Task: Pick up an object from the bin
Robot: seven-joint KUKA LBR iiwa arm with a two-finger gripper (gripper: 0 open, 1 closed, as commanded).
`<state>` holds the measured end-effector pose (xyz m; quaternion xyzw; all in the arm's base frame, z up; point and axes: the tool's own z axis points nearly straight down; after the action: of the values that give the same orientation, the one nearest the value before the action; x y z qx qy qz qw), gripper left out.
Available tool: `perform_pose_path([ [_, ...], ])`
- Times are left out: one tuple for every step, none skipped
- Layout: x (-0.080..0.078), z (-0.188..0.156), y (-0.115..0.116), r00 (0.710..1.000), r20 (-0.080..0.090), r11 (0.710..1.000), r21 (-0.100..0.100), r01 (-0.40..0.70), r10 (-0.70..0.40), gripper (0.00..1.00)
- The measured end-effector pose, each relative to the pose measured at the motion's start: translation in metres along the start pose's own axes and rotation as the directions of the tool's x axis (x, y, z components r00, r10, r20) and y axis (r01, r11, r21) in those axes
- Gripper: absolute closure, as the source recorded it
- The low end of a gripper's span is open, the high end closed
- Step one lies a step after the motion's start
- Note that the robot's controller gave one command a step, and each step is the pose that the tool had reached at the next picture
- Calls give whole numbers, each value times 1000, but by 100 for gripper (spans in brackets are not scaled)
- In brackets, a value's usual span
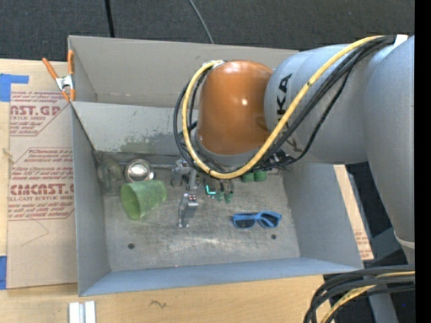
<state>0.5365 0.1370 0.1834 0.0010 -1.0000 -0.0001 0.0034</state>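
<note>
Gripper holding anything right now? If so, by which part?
Nothing that I can see. The gripper is over the floor of the bin, with the green cup on one side and the blue sunglasses on the other.

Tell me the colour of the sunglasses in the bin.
Blue. The sunglasses show best in the camera view.

Matt scuffed grey metal bin (202, 258), translucent green plastic cup (143, 199), glossy blue plastic sunglasses (256, 219)
</note>
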Motion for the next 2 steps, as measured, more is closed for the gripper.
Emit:
perform_pose_path([
  [-33, 101, 92, 1000, 13, 1000, -5, 12, -12, 0],
  [-33, 101, 93, 1000, 14, 1000, -8, 12, -12, 100],
])
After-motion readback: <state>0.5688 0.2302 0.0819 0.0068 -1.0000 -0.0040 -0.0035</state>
